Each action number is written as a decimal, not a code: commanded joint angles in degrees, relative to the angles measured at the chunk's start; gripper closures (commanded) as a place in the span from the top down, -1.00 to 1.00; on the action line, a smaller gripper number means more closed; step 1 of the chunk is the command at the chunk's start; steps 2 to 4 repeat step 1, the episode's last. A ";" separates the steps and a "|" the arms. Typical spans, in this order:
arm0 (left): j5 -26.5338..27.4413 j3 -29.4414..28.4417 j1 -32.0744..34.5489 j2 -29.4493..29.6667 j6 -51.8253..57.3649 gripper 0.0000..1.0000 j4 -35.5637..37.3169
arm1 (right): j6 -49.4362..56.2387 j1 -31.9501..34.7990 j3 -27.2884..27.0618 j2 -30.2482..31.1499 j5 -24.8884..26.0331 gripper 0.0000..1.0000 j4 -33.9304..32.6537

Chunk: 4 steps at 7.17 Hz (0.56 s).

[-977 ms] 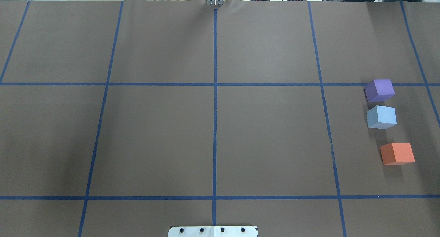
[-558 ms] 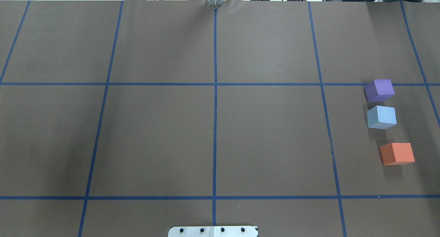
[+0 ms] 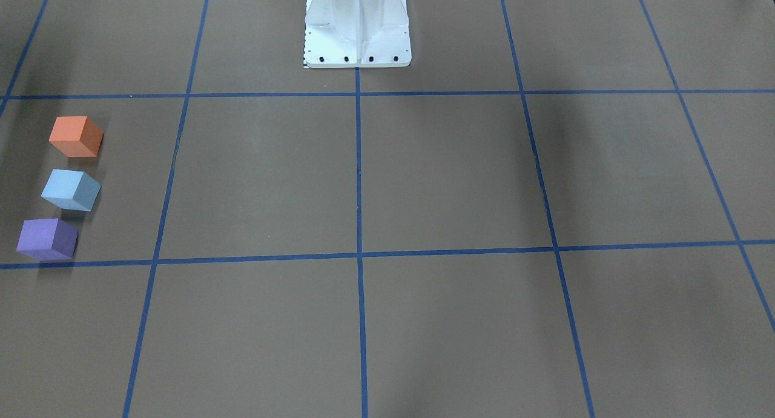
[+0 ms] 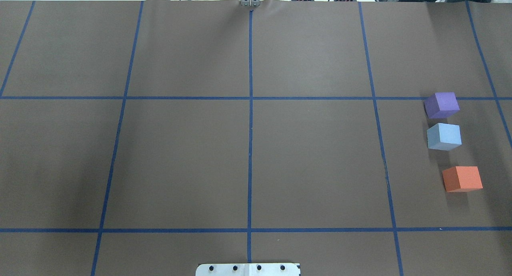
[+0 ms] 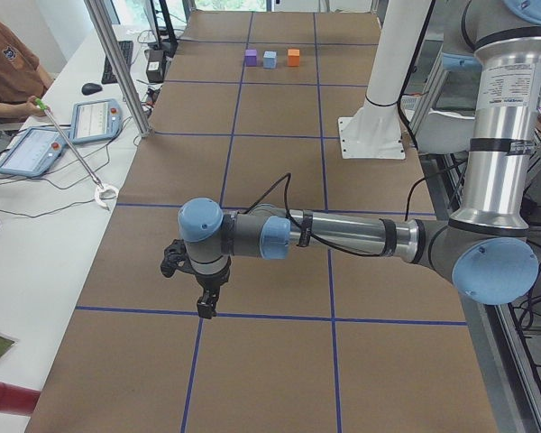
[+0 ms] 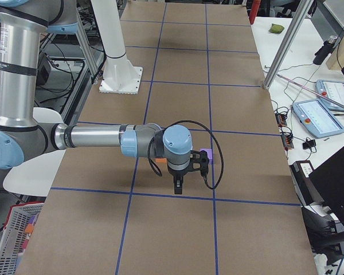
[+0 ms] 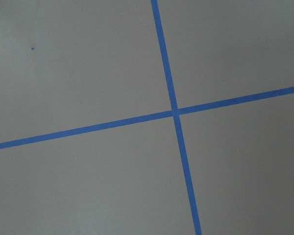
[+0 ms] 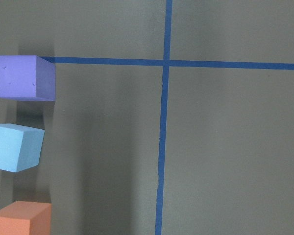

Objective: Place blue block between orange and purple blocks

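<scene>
**Item 1: blue block** [image 4: 444, 136]. It rests flat on the brown table [image 4: 256, 168], far over on the robot's right. It stands in the gap between the purple block [image 4: 441, 105] and the orange block [image 4: 462, 179] and touches neither. It sits just beside the purple one, with a wider gap to the orange, and is turned slightly out of square with both. Nothing grips it.

**Item 2: right gripper** [image 6: 177, 188]. It hangs over the table near the row, on the side toward the table's middle. Its wrist camera catches all three blocks along one edge. It shows only from the side, so I cannot tell whether the jaws are apart or together.

**Item 3: left gripper** [image 5: 204, 311]. It is well apart from the blocks and points down over a crossing of blue tape lines [image 7: 174, 112]. Its jaw state cannot be told either.

**Condition.** By the layout, the placement looks done. What seems left is a clean finish.

**Handling note.**
- Draw the right arm clear without sweeping low across the row, since loose cubes like these would probably slide at a nudge.
- If the blue block needs centring:
  - Come straight down.
  - Take it by the two faces that look away from its neighbours, because the gap on the purple side is too tight for a finger.
  - Shift it a little toward the orange.
  - Let go only once it sits flat.
</scene>
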<state>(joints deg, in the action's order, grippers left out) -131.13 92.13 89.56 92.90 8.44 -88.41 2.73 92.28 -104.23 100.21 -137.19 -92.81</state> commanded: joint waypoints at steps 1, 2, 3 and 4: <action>0.00 0.42 0.00 0.09 0.00 1.00 -0.01 | 0.00 0.00 -0.01 -0.01 0.08 1.00 0.00; 0.00 0.42 0.00 0.09 0.00 1.00 -0.01 | 0.00 0.00 -0.01 -0.01 0.08 1.00 0.00; 0.00 0.42 0.00 0.09 0.00 1.00 -0.01 | 0.00 0.00 -0.01 -0.01 0.08 1.00 0.00; 0.00 0.42 0.00 0.09 0.00 1.00 -0.01 | 0.00 0.00 -0.01 -0.01 0.08 1.00 0.00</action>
